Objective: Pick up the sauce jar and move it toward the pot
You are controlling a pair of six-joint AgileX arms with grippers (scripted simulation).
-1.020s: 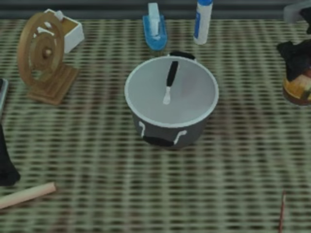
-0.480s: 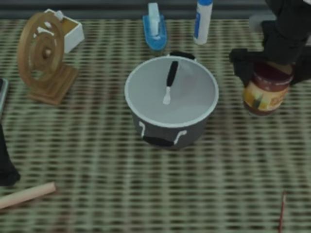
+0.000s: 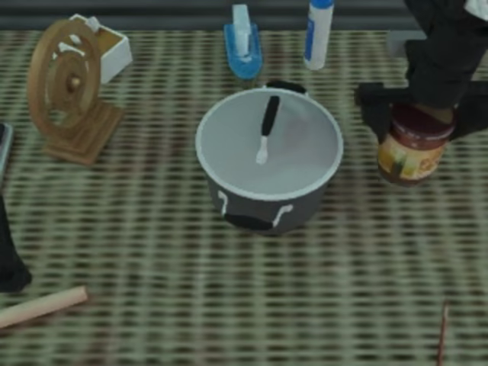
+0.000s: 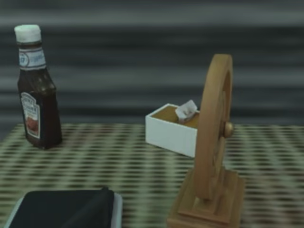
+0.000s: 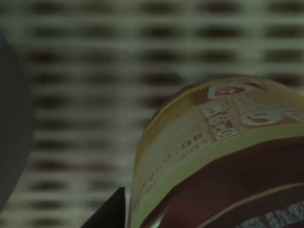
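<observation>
My right gripper is clamped on the dark red lid end of the small round sauce jar with the yellow-orange label, its black fingers straddling the top while the jar hangs below, at the right side of the table and just beside the large dark grey pot with the white rim and pale grey lid. In the right wrist view the label fills part of the lower right of the picture and looks tilted, so I judge the jar may not be hanging square in the jaws. That is my first worry: a grip on a smooth round lid can slip or let the jar swing, and I cannot tell whether it is clear of the woven green-and-brown mat or resting on it. The second is the pot itself; if I carry on leftward at this height the jar or a finger could knock the white rim or the near black side handle and shift the pot. The white bottle with the blue cap stands at the far edge, near enough to catch the arm if I swing back. My left arm sits parked at the left edge, its camera looking at the wooden wheel on its stand.
</observation>
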